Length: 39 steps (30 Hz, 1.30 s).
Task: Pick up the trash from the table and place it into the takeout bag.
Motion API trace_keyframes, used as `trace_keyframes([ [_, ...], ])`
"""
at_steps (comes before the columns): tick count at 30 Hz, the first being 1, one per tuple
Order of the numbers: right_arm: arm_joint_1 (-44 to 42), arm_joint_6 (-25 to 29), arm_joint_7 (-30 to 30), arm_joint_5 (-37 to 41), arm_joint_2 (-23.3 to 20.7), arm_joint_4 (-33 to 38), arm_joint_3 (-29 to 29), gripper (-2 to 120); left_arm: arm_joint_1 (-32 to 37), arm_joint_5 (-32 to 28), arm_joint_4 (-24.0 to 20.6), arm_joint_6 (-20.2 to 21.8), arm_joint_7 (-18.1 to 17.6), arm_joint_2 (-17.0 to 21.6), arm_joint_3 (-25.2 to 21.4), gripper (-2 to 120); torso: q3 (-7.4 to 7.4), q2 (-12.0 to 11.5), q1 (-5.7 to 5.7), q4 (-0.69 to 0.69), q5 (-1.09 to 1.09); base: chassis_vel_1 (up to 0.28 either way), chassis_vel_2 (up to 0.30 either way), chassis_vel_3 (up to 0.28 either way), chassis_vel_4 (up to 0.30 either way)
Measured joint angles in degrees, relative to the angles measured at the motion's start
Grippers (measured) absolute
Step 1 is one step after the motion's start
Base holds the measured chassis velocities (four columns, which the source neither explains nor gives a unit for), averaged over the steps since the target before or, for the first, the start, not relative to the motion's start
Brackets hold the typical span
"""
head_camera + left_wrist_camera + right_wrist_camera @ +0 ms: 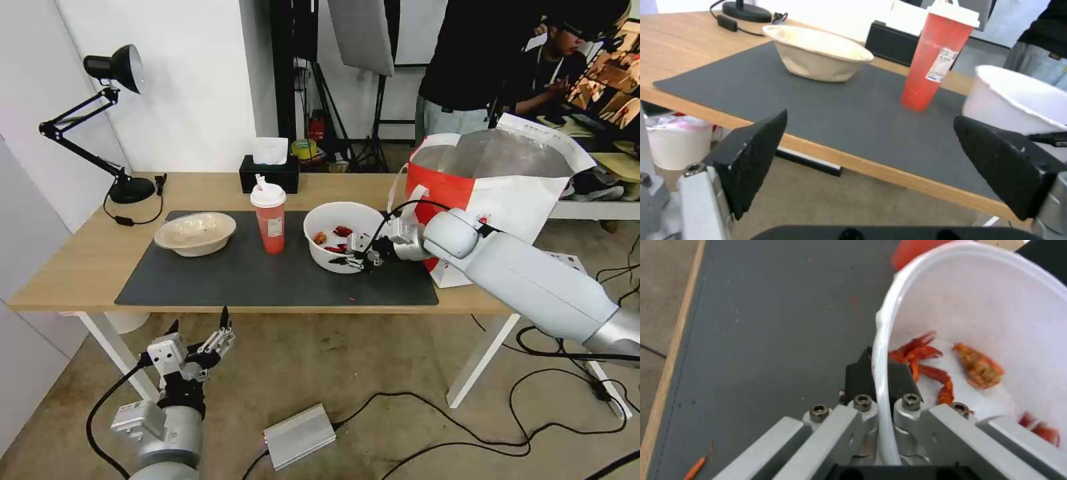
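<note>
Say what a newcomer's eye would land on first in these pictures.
First, the right hand pinching the rim of the white bowl of red scraps, mid-mat on the table. Next, the red cup standing left of it, and the big red-and-white bag gaping at the table's right end.

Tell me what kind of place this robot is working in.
Probably a lab or studio set up as an office desk: a light-wood table with a desk lamp, light stands and a softbox behind, and loose cables on the carpet.
</note>
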Motion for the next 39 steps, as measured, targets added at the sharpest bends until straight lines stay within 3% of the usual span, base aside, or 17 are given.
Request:
trace_keyframes([
  [19,0.4,0.3,0.4,1.1,-1.0,0.9,1.2,0,-0.2,0.5,0.6,-0.3,-0.1,-0.1,0.6,100,0.0,0.0,0.0,0.0,0.0,0.0,0.0,0.0,0.0],
  [39,0.6,0.9,-0.3,2.6,-4.5,7.1,3.8,0,-0.1,0.7,0.5,-0.4,-0.1,-0.3,0.7,100,-0.01,0.0,0.0,0.0,0.0,0.0,0.0,0.0,0.0],
])
